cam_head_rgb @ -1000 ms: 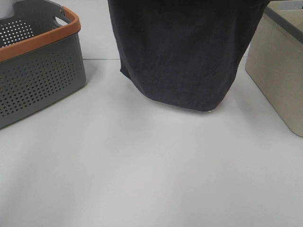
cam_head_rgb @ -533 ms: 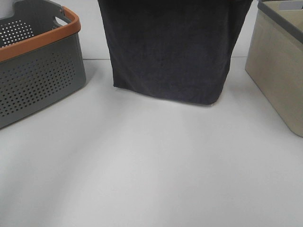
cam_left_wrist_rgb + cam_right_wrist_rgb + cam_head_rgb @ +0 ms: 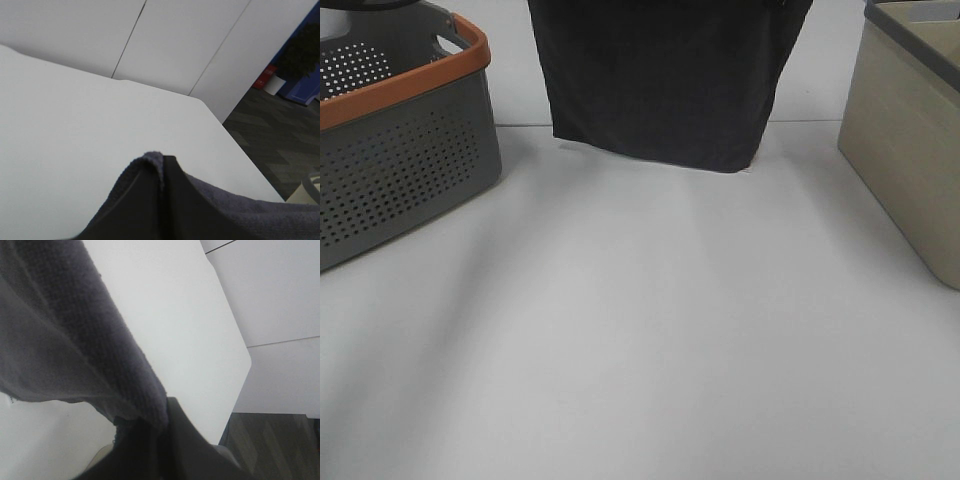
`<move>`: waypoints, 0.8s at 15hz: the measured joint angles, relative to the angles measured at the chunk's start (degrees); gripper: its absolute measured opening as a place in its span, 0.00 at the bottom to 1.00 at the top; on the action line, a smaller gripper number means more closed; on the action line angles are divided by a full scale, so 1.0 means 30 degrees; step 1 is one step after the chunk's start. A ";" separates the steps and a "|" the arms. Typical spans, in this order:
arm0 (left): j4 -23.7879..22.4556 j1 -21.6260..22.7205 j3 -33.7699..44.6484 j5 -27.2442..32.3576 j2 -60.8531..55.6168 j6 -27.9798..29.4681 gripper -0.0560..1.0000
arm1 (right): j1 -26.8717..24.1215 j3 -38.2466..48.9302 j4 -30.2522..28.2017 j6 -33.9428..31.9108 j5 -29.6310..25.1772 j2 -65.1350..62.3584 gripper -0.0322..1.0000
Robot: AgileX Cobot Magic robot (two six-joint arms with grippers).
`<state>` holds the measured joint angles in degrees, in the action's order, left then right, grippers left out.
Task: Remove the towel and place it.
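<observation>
Towel, dark charcoal plush, hangs as a flat sheet at the far middle of the white table, between the two containers and touching neither. Its top edge runs out of the exterior high view. Its lower hem slopes slightly, lower on the right side. Whether the hem clears the tabletop cannot be confirmed.

Grey perforated basket with an orange rim stands at the left edge, well apart from the towel. Beige bin with a dark rim stands at the right edge.

Left gripper: dark fingers are pressed together with a fold of towel edge pinched between them, high above the table surface. Right gripper: fingers likewise clamped on a thick hem of the towel, and the cloth drapes away from the grip.
</observation>
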<state>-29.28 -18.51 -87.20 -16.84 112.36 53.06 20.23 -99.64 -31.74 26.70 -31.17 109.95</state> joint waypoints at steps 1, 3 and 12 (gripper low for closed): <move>-0.0420 0.0000 0.0726 -0.0974 -0.0191 -0.0573 0.05 | 0.0000 0.1012 0.0000 -0.0401 0.0153 -0.0363 0.05; -0.0649 0.0000 0.3648 -0.4297 -0.0726 -0.1050 0.05 | 0.0000 0.4469 0.0000 -0.0477 0.1012 -0.1566 0.05; -0.2464 0.0000 1.4744 -0.7391 -0.2979 -0.2464 0.05 | 0.0879 1.5584 0.3839 -0.0802 0.5978 -0.4030 0.05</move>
<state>-36.67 -18.51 -42.97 -39.02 103.42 45.66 22.86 -52.88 -20.23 24.29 -13.24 97.86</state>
